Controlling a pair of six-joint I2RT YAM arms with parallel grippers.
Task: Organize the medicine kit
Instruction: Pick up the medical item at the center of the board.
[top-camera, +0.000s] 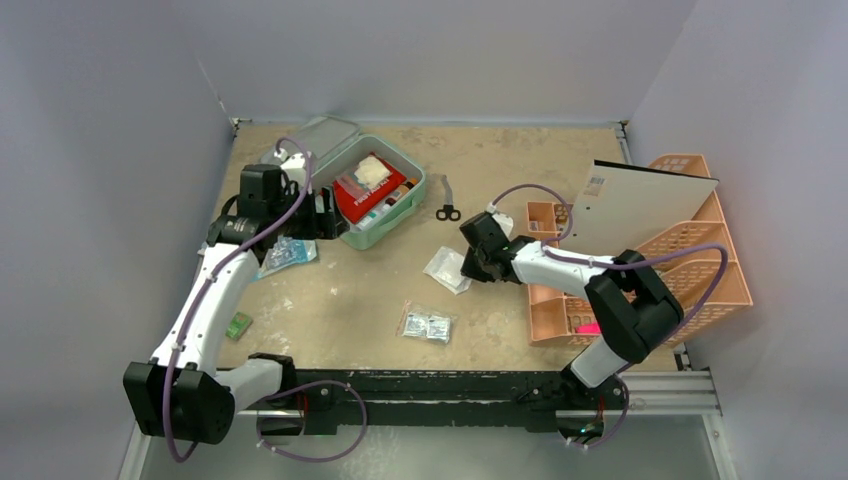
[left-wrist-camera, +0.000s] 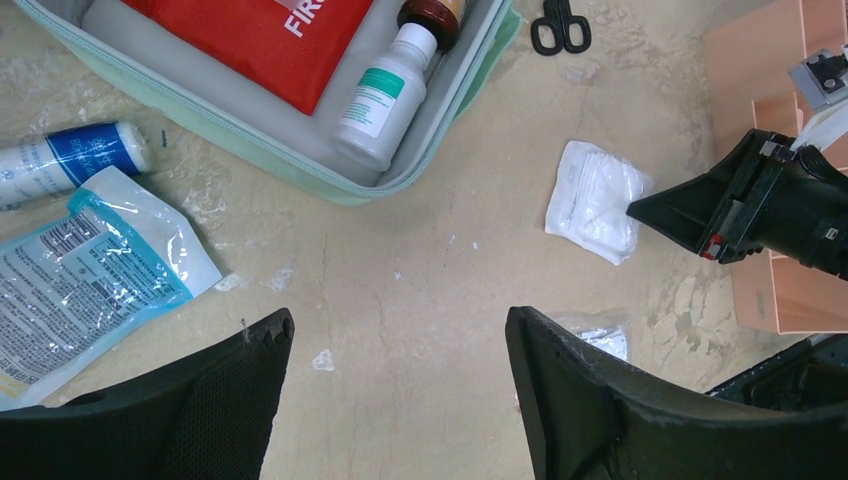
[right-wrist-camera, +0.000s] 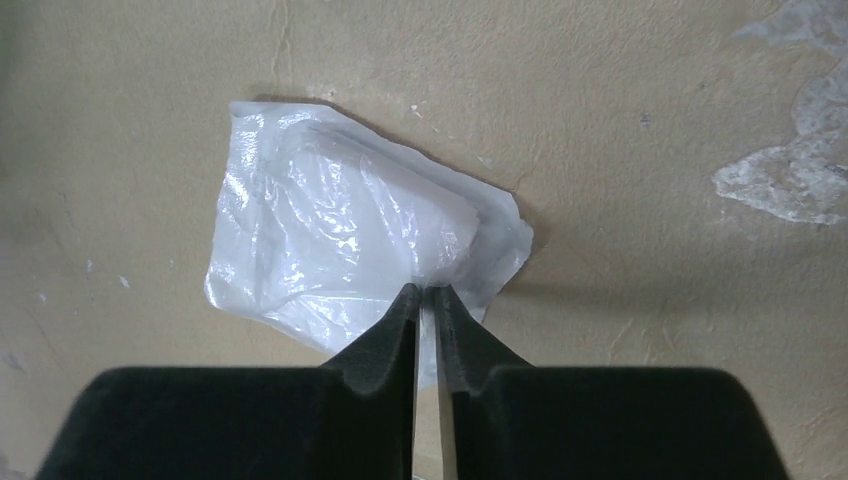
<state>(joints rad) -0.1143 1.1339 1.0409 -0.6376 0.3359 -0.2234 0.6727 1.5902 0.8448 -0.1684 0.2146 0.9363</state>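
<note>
The mint-green medicine kit (top-camera: 415, 205) lies open at the back left, holding a red first aid pouch (top-camera: 365, 190), a white bottle (left-wrist-camera: 380, 100) and a brown bottle (left-wrist-camera: 432, 12). My right gripper (right-wrist-camera: 425, 292) is shut on the edge of a clear-wrapped white gauze packet (right-wrist-camera: 340, 240), which lies mid-table (top-camera: 447, 268). My left gripper (left-wrist-camera: 398, 325) is open and empty, hovering over bare table just in front of the kit (left-wrist-camera: 300, 165). The right gripper also shows in the left wrist view (left-wrist-camera: 640, 212).
A blue-and-white pouch (left-wrist-camera: 80, 270) and a bandage roll (left-wrist-camera: 70, 160) lie left of the kit. Black scissors (top-camera: 448, 211) lie right of it. A foil sachet pair (top-camera: 427, 326) lies near front. A peach lattice rack (top-camera: 690, 260) with a grey board (top-camera: 640, 205) stands right.
</note>
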